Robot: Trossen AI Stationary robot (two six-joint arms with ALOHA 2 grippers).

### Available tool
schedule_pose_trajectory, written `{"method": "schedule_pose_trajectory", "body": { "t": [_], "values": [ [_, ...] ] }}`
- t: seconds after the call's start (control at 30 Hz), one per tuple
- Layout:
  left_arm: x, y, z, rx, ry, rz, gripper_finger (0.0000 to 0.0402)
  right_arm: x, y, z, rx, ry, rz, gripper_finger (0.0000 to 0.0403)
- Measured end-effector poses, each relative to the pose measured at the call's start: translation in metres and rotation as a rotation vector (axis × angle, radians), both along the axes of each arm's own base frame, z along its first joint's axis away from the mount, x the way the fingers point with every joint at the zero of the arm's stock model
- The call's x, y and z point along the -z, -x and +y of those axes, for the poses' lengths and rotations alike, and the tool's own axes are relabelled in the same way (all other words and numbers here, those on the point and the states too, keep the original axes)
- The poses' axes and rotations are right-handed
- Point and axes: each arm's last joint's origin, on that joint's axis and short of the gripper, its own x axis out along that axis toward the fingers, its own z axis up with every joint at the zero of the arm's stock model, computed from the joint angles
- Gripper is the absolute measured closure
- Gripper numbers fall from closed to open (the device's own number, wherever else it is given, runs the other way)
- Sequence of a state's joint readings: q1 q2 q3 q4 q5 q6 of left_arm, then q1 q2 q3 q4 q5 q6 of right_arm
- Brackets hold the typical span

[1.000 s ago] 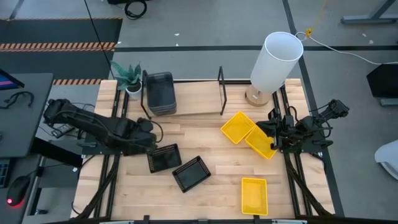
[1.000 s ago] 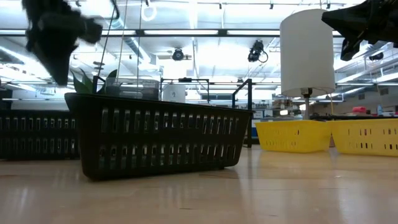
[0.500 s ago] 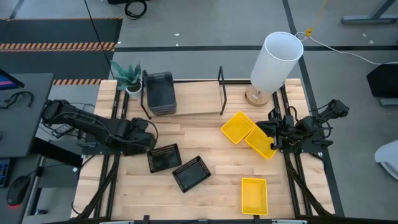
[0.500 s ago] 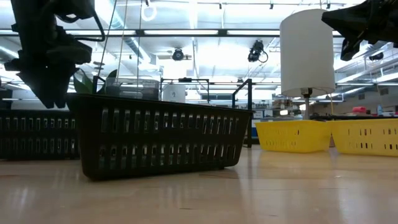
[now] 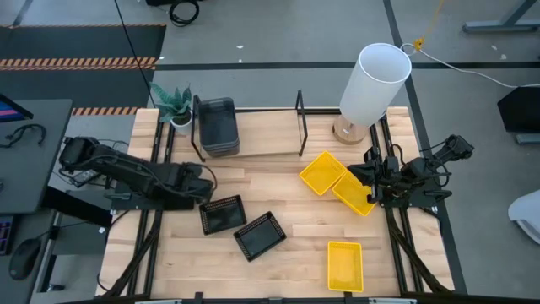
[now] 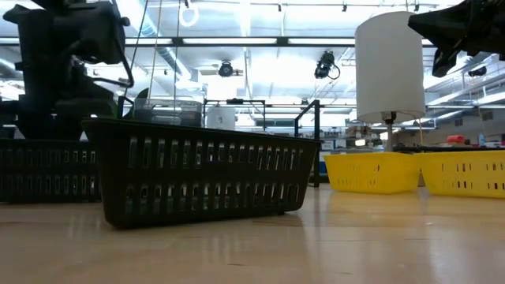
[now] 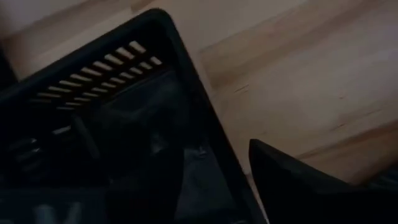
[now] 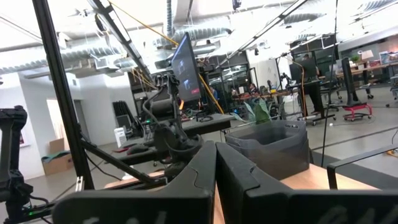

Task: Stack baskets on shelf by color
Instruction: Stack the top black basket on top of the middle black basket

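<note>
High view: we see the left gripper (image 5: 201,187) at the 11 o'clock corner of a black slatted plastic basket (image 5: 223,214); a second black slatted basket (image 5: 261,235) lies at its 4 o'clock. Grey baskets (image 5: 218,126) sit stacked on the light-wood shelf (image 5: 266,135); three yellow baskets (image 5: 324,173) lie loose.
Low view: the left gripper stands low behind the black basket.
Left wrist view: the fingers (image 7: 292,186) straddle the basket wall, spread apart.
Right wrist view: the right gripper (image 8: 216,180) waits, fingers pressed together.
Handling: we judge it light and stiff; pinch the rim wall.
</note>
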State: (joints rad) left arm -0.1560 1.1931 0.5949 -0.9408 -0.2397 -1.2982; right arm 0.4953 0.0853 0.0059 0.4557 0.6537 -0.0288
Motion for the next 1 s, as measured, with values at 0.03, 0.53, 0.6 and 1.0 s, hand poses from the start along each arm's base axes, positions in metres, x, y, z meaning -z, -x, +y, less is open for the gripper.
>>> {"method": "schedule_pose_trajectory", "body": {
  "t": [0.03, 0.53, 0.6, 1.0],
  "values": [
    [0.0, -0.001, 0.001, 0.005, 0.004, -0.003, 0.0228, 0.0, 0.0, 0.0, 0.0, 0.0, 0.0, 0.0387],
    [-0.001, -0.009, -0.001, 0.071, 0.086, -0.061, 0.039, 0.0, 0.0, 0.0, 0.0, 0.0, 0.0, 0.0387],
    [-0.001, -0.009, -0.002, 0.076, 0.091, -0.07, 0.0384, 0.0, 0.0, 0.0, 0.0, 0.0, 0.0, 0.0387],
    [-0.036, -0.028, -0.017, 0.447, 0.034, -0.132, 0.0391, 0.0, 0.0, 0.0, 0.0, 0.0, 0.0, 0.0387]
  ]
}}
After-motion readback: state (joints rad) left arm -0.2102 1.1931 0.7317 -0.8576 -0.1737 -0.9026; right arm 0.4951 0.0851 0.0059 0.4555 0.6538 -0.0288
